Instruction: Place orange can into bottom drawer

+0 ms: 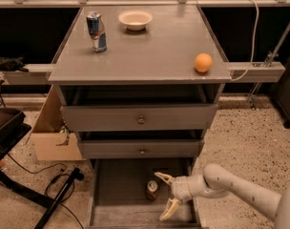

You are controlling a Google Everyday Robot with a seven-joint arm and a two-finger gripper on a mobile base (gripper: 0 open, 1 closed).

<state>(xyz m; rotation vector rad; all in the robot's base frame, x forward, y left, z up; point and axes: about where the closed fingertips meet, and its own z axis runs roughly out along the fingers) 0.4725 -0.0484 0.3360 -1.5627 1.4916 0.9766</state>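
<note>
The orange can (pixel 152 190) stands upright inside the open bottom drawer (pixel 117 189), near its middle, silver top showing. My gripper (pixel 166 196) is in the drawer just right of the can, its two pale fingers spread wide, one above and one below, not touching the can. The arm reaches in from the lower right.
On the cabinet top stand a slim blue-and-silver can (pixel 96 31), a white bowl (pixel 135 19) and an orange ball (pixel 203 62). Two knobbed drawers (pixel 140 119) are above. A cardboard box (pixel 52 136), cables and a black stand sit on the floor at left.
</note>
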